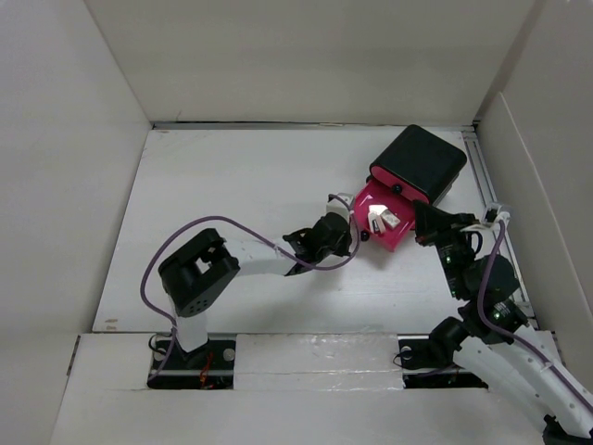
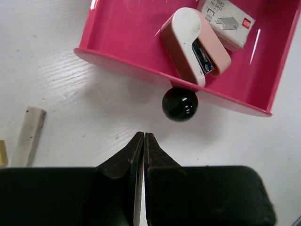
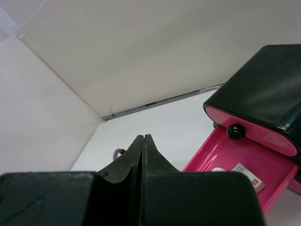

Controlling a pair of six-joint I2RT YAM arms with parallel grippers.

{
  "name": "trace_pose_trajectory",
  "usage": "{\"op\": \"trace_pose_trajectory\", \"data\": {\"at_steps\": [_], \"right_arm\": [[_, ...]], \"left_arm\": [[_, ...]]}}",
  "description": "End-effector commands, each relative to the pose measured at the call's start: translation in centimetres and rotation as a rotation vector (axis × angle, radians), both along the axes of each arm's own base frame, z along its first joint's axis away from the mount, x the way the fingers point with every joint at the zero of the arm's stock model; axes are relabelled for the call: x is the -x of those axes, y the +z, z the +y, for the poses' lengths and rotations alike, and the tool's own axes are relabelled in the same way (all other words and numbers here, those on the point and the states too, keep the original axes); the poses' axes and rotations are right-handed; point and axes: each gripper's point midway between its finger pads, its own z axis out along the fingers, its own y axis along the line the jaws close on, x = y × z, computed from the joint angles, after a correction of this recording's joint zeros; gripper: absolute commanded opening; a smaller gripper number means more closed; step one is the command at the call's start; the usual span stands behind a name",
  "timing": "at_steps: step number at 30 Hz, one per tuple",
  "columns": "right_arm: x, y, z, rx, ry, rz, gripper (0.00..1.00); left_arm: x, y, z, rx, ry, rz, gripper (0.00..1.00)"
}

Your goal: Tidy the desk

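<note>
The desk (image 1: 232, 185) is a white tabletop between white panel walls. A black box (image 1: 419, 162) stands at the back right with one pink drawer (image 1: 366, 199) pulled out. In the drawer lie a pink-and-white stapler (image 2: 193, 44) and a box of staples (image 2: 228, 23). My left gripper (image 2: 144, 136) is shut and empty, its tips just short of the drawer's black knob (image 2: 179, 104). In the top view it (image 1: 345, 230) sits at the drawer's left front. My right gripper (image 3: 143, 138) is shut and empty, raised to the right of the drawer (image 3: 235, 160).
A cream stick (image 2: 29, 136) and a yellowish piece (image 2: 2, 153) lie on the desk left of my left gripper. A closed pink drawer with a black knob (image 3: 235, 132) is above the open one. A metal rail (image 1: 482, 176) runs along the right wall.
</note>
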Motion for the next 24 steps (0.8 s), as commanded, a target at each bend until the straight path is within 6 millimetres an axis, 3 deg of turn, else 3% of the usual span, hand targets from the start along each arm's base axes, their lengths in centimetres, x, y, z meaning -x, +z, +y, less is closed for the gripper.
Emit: {"op": "trace_pose_trajectory", "data": {"at_steps": [1, 4, 5, 7, 12, 20, 24], "right_arm": [[0.0, 1.3, 0.5, -0.022, 0.02, -0.042, 0.0], [-0.1, 1.1, 0.7, -0.016, 0.025, -0.039, 0.0], [-0.1, 1.2, 0.7, -0.019, 0.025, -0.042, 0.0], [-0.2, 1.0, 0.9, -0.014, 0.032, -0.037, 0.0], [-0.1, 1.1, 0.8, -0.013, 0.028, -0.038, 0.0], [-0.4, 0.9, 1.1, -0.003, 0.036, -0.032, 0.0], [-0.3, 1.0, 1.1, -0.004, 0.036, -0.033, 0.0]], "left_arm": [[-1.5, 3.5, -2.7, 0.081, -0.019, -0.066, 0.0], [-2.3, 3.1, -3.5, 0.059, -0.015, -0.074, 0.0], [-2.4, 1.9, -3.5, 0.025, -0.012, -0.06, 0.0], [-3.1, 2.3, -4.2, 0.017, -0.009, -0.07, 0.0], [-2.9, 1.0, -4.8, 0.019, -0.032, -0.05, 0.0], [-3.3, 2.6, -5.4, 0.051, -0.032, -0.077, 0.0], [-3.2, 2.7, -4.6, 0.038, -0.011, -0.074, 0.07]]}}
